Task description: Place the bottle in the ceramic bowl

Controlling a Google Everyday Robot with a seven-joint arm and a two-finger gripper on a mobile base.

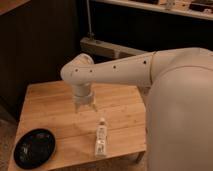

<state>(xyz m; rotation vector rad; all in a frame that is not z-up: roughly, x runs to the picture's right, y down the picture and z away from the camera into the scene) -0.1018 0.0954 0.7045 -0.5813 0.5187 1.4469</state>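
Note:
The small white bottle [101, 138] lies on its side near the front right of the wooden table [50, 102], cap toward the back. The black ceramic bowl [34, 148] sits at the table's front left corner, with nothing in it. My gripper [84, 106] hangs from the white arm above the middle of the table, behind and a little left of the bottle, apart from it and holding nothing that I can see. The bowl is well to the gripper's front left.
My large white arm and body [175, 100] fill the right side. Dark cabinets and a metal rail [107, 47] stand behind the table. Floor shows at the left.

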